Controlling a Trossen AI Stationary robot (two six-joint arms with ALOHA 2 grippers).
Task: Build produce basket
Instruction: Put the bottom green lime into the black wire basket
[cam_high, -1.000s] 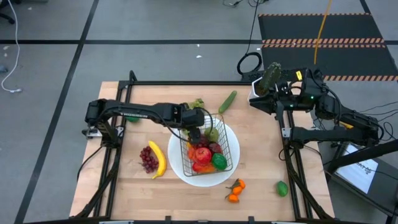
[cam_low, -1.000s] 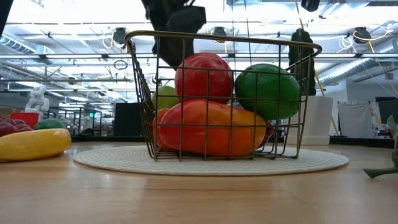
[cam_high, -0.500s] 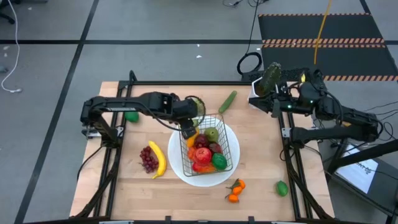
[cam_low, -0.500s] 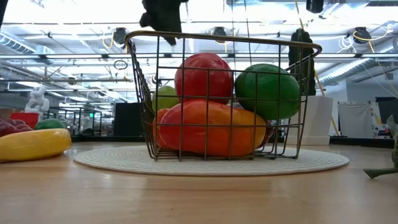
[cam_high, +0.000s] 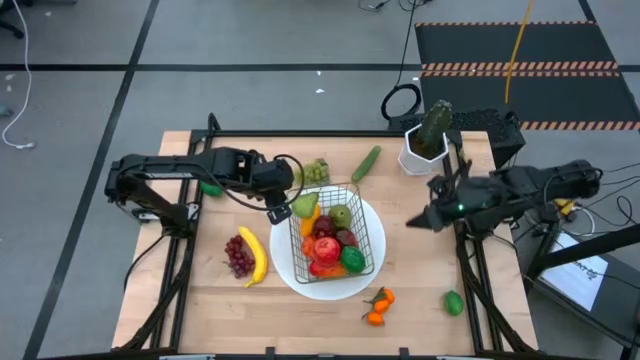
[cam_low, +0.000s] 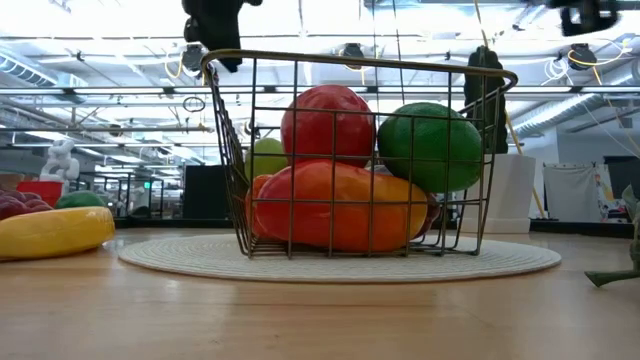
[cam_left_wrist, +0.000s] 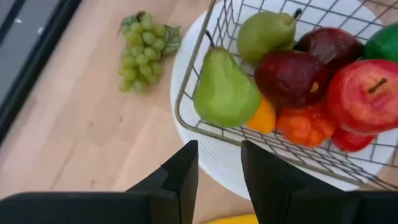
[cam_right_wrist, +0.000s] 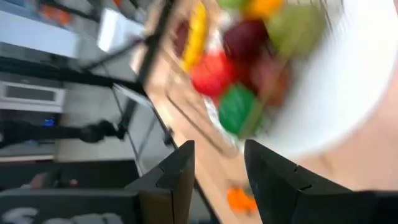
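Note:
The wire basket (cam_high: 372, 232) stands on the round white plate (cam_high: 288, 268) at mid table. It holds apples, an orange pepper and two pears; one green pear (cam_left_wrist: 225, 93) lies in its far left corner against the rim. My left gripper (cam_high: 277, 211) hangs open just left of the basket, above the plate's edge, its fingers (cam_left_wrist: 186, 174) bare. My right gripper (cam_high: 413, 223) is open to the right of the plate, pointing toward it. Green grapes (cam_high: 316, 172), a cucumber (cam_high: 366, 163), a banana (cam_high: 255, 256), purple grapes (cam_high: 238, 258), tangerines (cam_high: 377, 306) and a lime (cam_high: 453, 302) lie loose on the table.
A white pot with a green cactus (cam_high: 425, 141) stands at the far right, behind my right arm. Another green fruit (cam_high: 211, 187) lies under my left arm near the far left. Bare wood shows along the near edge and between the plate and the right gripper.
My left gripper has risen from over the basket and drawn back toward the table's left edge; the green pear stays in the basket's far left corner. My right gripper has swung away from the cactus pot toward the near edge, sunk and rolled, and now points at the plate.

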